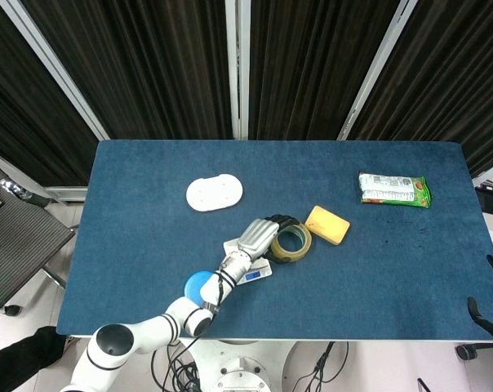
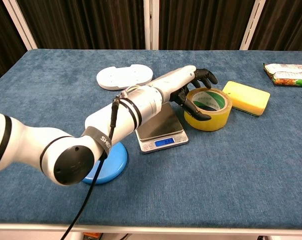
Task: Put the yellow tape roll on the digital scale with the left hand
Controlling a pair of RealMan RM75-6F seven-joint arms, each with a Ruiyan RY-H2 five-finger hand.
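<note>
The yellow tape roll [image 1: 291, 242] [image 2: 208, 108] lies flat on the blue table, just right of the small digital scale [image 2: 161, 132] [image 1: 255, 275]. My left hand [image 1: 263, 233] [image 2: 191, 87] reaches over the scale to the roll's left side. Its thumb lies across the roll's near left rim, and its dark fingers stretch past the far rim, spread apart. The roll rests on the table. My forearm covers much of the scale's platform. Of my right hand [image 1: 485, 314], only dark fingers show at the right edge, off the table, apart and holding nothing.
A yellow sponge [image 1: 326, 224] [image 2: 247, 97] sits close to the roll's right. A white oval plate [image 1: 215, 193] [image 2: 124, 77] lies behind the scale, and a blue disc [image 1: 199, 286] [image 2: 108, 162] under my left forearm. A snack packet [image 1: 393, 189] [image 2: 288, 72] is far right.
</note>
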